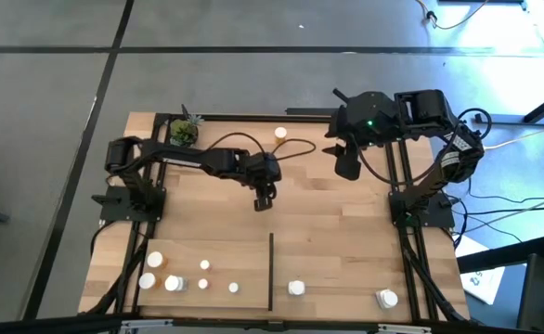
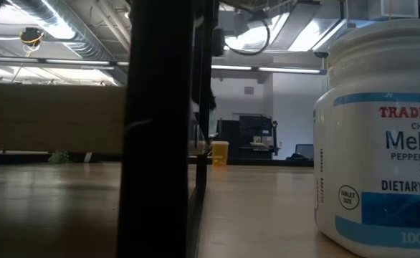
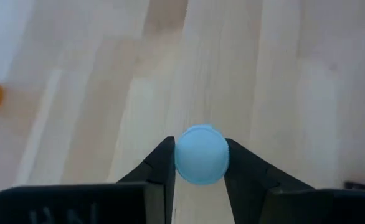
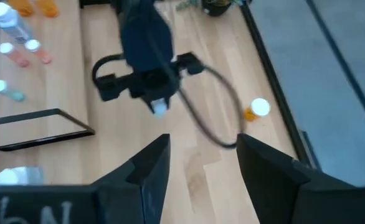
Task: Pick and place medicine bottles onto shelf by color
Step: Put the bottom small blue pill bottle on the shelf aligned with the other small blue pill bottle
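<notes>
One light-blue-capped bottle is pinched between the left gripper fingers above mid-table, so carrying has begun, and next it needs setting down on the shelf among matching colours, while the right gripper waits spread.

Looks like a robotics lab or open industrial workspace: exposed silver ducting and strip lights overhead, dark equipment racks far across the room, grey tiled floor around a black-railed wooden tabletop, loose cables at right.
</notes>
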You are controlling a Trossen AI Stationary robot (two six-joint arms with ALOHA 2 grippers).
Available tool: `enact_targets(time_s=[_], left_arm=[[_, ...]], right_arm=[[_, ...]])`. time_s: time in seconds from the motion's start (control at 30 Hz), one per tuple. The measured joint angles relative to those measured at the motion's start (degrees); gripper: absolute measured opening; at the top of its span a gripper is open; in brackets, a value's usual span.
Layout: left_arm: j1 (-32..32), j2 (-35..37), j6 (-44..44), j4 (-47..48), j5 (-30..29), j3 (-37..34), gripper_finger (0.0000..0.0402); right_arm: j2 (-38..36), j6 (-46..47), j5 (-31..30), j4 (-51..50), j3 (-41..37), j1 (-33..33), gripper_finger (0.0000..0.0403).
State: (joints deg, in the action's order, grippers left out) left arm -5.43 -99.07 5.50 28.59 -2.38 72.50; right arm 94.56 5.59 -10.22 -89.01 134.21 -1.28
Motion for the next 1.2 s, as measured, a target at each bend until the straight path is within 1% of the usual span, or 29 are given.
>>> enact_targets(time_s=[0.07, 0.13, 0.23, 0.27, 0.37, 0.5, 0.57, 0.73, 0.8, 1.0, 1.13, 1.2], left_arm=[[0.0, 2.26, 2.03, 3.58, -0.26, -0.11, 0.0091], [0.25, 4.3, 4.1, 4.45, -0.73, -0.06, 0.0091], [1.13, 8.55, 7.13, 9.1, -3.15, -0.12, 0.0091], [1.75, 9.8, 8.34, 9.39, -4.41, -0.03, 0.0091], [3.81, 13.84, 12.63, 14.09, -7.84, -0.09, 0.0091], [7.38, 18.32, 20.73, 17.45, -10.69, -0.07, 0.0092], [9.5, 19.77, 23.69, 19.0, -11.64, -0.02, 0.0092], [15.86, 20.46, 27.36, 22.11, -13.11, -0.18, 0.0092], [18.15, 20.68, 28.77, 21.28, -13.15, -0.1, 0.0092], [24.64, 20.62, 30.03, 21.39, -13.08, -0.08, 0.0092], [28.23, 20.61, 30.14, 21.37, -12.87, -0.08, 0.0092], [29.89, 20.59, 30.09, 21.36, -11.54, -0.08, 0.0092]], right_arm=[[0.0, -0.58, 1.74, 0.27, 0.0, 0.01, 0.0186], [0.0, -2.14, 3.15, 0.43, 0.0, 0.02, 0.0186], [0.0, -4.44, 4.33, 0.52, 0.0, 0.02, 0.0186], [0.0, -4.83, 4.52, 0.55, 0.0, 0.02, 0.0186], [0.0, -6.23, 5.28, 0.52, 0.0, 0.02, 0.0186], [0.0, -7.73, 6.01, 0.52, 0.0, 0.04, 0.0186], [0.0, -9.19, 7.59, 0.57, 0.0, 0.04, 0.0186], [0.0, -12.03, 12.53, 1.51, 0.0, 0.04, 0.0186], [0.0, -12.3, 13.72, 1.55, 0.0, 0.04, 0.0186], [0.0, -14.92, 15.5, 1.89, 0.0, 0.04, 0.0186], [0.0, -15.34, 18.37, 3.23, 0.0, 0.04, 0.0186], [0.0, -16.79, 20.45, 3.87, 0.0, 0.04, 0.0186]])
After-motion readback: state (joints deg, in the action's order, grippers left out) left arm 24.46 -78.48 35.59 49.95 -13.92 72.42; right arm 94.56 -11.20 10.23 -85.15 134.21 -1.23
